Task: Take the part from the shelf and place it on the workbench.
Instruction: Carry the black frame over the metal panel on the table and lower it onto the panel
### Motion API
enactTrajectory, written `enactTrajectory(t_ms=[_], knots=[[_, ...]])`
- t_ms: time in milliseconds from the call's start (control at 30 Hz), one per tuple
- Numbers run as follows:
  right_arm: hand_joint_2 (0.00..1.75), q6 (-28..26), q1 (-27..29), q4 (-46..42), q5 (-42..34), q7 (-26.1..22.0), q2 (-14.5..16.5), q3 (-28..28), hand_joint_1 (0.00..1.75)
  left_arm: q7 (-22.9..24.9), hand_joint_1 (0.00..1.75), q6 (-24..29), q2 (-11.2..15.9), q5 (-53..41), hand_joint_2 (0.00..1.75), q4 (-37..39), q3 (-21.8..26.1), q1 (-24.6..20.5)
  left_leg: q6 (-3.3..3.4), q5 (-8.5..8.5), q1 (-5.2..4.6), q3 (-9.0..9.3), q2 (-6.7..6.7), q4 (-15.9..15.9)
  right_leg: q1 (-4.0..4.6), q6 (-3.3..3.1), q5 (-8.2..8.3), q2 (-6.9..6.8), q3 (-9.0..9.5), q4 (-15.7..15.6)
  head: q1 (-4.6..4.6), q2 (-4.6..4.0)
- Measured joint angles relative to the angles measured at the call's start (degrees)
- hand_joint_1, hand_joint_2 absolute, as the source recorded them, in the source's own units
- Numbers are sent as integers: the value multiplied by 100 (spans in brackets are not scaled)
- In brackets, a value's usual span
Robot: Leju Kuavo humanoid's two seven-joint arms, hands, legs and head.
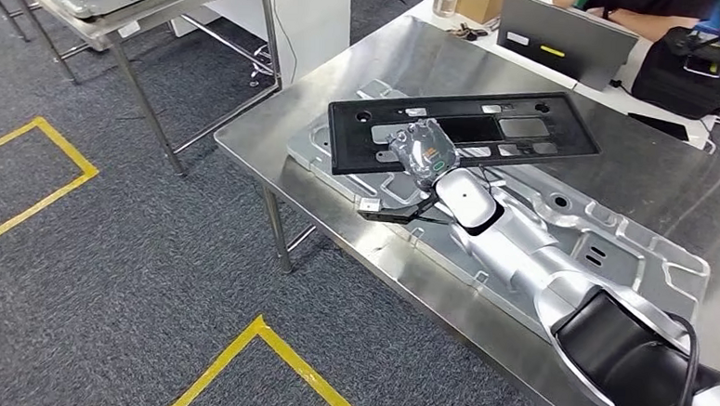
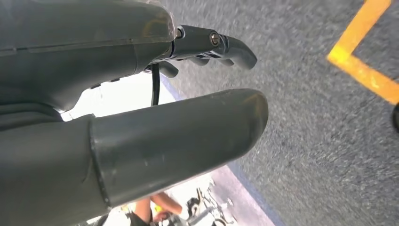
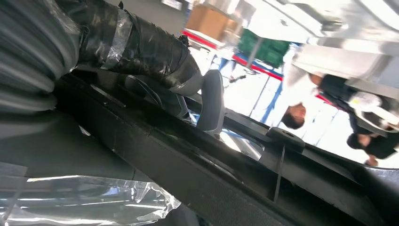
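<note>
The right robot hand (image 1: 421, 152) grips the black part (image 1: 462, 132), which is held above a grey metal panel (image 1: 614, 249) near the counter's (image 1: 275, 147) front corner, while the left robot hand (image 2: 141, 94) holds nothing, fingers apart.

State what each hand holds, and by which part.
Right hand grips the long black plastic panel at its near long edge; left hand holds nothing.

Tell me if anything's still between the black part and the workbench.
Yes. The black part, gripped by the right hand, is held above a silver stamped panel that already sits on the workbench. That panel separates it from the bare benchtop; nothing else visibly does.
</note>
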Motion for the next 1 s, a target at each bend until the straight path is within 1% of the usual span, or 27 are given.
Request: enactTrajectory(t_ms=[33,67,100,167,200,233,267,300,333,367,400,433,467,500,567,600,633,667,700,767,800,833,867,900,933,967,1000], knots=[[175,9,-3,9,-10,1,16,-2,175,3,0,0,5,1,0,0,1,-3,16,138,13,141,-139,-341,2,21,-8,73,-18,27,1,0],[175,21,-1,19,-22,1,29,-6,175,8,0,0,11,1,0,0,1,-5,28,209,19,239,-251,-569,-4,50,-9,140,-40,45,1,0],[175,33,6,31,-31,2,37,-14,175,13,0,-1,16,1,0,1,1,-7,39,212,17,284,-320,-667,-13,88,-3,207,-62,51,2,0],[175,47,28,58,-40,3,37,-38,175,21,0,-1,22,-1,0,1,2,-16,79,225,10,316,-217,-709,-35,176,26,337,-87,28,0,0],[175,49,36,68,-43,4,36,-55,175,22,0,-1,24,-1,0,1,3,-26,116,245,13,335,-142,-746,-32,214,13,290,-102,41,4,0],[175,50,34,75,-45,6,35,-67,175,22,0,-1,25,-2,0,1,3,-34,159,269,22,352,-66,-786,-23,246,-51,159,-146,125,8,0],[175,51,27,78,-46,10,37,-77,175,21,0,-2,24,-1,0,1,4,-38,196,288,29,365,8,-822,-15,272,-180,-22,-241,329,14,0],[175,52,23,79,-46,14,43,-81,175,20,0,-2,25,-1,0,1,6,-38,218,293,18,369,76,-834,-12,294,-353,-223,-382,636,19,0],[175,53,25,83,-45,18,48,-82,175,20,0,-2,25,0,0,1,8,-34,232,291,13,368,142,-836,-20,316,-528,-338,-552,1002,21,0],[175,55,35,89,-45,20,52,-82,175,20,0,-2,25,1,0,1,9,-29,234,287,9,367,210,-836,-33,336,-647,-391,-702,1323,22,0],[175,61,48,98,-44,20,55,-82,175,21,0,-2,25,-1,0,1,9,-26,233,280,9,369,279,-834,-46,351,-668,-415,-776,1484,22,0],[175,71,58,109,-44,25,56,-83,175,22,0,-2,24,-2,0,1,9,-25,229,270,10,374,348,-832,-57,361,-591,-438,-751,1446,22,0],[175,86,61,119,-44,39,57,-86,175,23,0,-2,23,-3,0,1,9,-27,220,258,10,383,413,-829,-64,364,-428,-483,-613,1192,22,0],[175,110,58,126,-44,65,60,-96,175,25,0,-2,21,-4,0,1,10,-29,204,242,8,398,476,-827,-62,354,-240,-581,-401,801,22,0],[175,186,44,137,-55,165,94,-132,175,40,0,-2,19,-5,0,1,13,-32,151,206,-20,426,590,-819,5,290,-33,-815,-54,139,22,0],[175,239,41,149,-66,234,123,-158,175,56,0,0,19,-5,0,1,19,-36,119,189,-38,443,647,-817,37,251,-16,-871,18,-12,21,0],[175,296,45,164,-78,306,157,-189,175,76,0,5,18,-6,0,1,28,-43,88,177,-51,461,709,-823,67,212,-34,-854,23,-45,20,0],[175,356,53,184,-96,374,192,-227,175,100,0,14,17,-7,0,1,43,-57,57,164,-52,488,769,-832,62,172,-27,-775,22,-53,19,0],[175,418,63,204,-118,440,238,-276,175,121,0,27,16,-10,0,1,60,-73,23,131,-45,505,758,-816,51,140,-19,-711,34,-71,19,0],[175,527,64,241,-162,551,347,-396,175,156,0,50,14,-23,0,1,90,-96,-24,-65,-16,418,538,-556,12,56,0,-588,65,-111,19,0],[175,574,66,258,-175,597,414,-459,175,174,0,60,13,-29,0,2,100,-94,-39,-239,-3,283,377,-253,-2,24,4,-525,74,-121,19,0],[175,620,70,273,-182,634,471,-514,175,192,0,71,10,-31,0,2,108,-86,-47,-422,3,106,267,124,-3,-1,3,-456,74,-120,19,0],[175,666,87,282,-187,663,529,-564,175,210,0,85,5,-26,0,3,117,-77,-56,-560,5,-76,213,489,-1,-13,2,-381,73,-114,19,0],[175,709,112,286,-191,681,576,-610,175,226,0,98,-1,-19,0,3,127,-72,-65,-602,5,-208,187,729,1,-16,-1,-296,74,-106,19,0],[175,743,138,287,-193,695,611,-652,175,235,0,110,-8,-11,0,3,136,-71,-67,-525,7,-252,175,762,1,-15,-6,-212,75,-92,19,0],[175,777,161,280,-195,703,641,-695,175,240,0,119,-13,-5,0,3,144,-74,-64,-347,10,-198,160,579,-3,-8,-13,-129,75,-75,19,0],[175,812,176,263,-202,710,667,-740,175,242,0,126,-15,-2,0,3,149,-77,-58,-110,20,-62,94,221,-8,8,-26,-50,72,-51,19,0]])
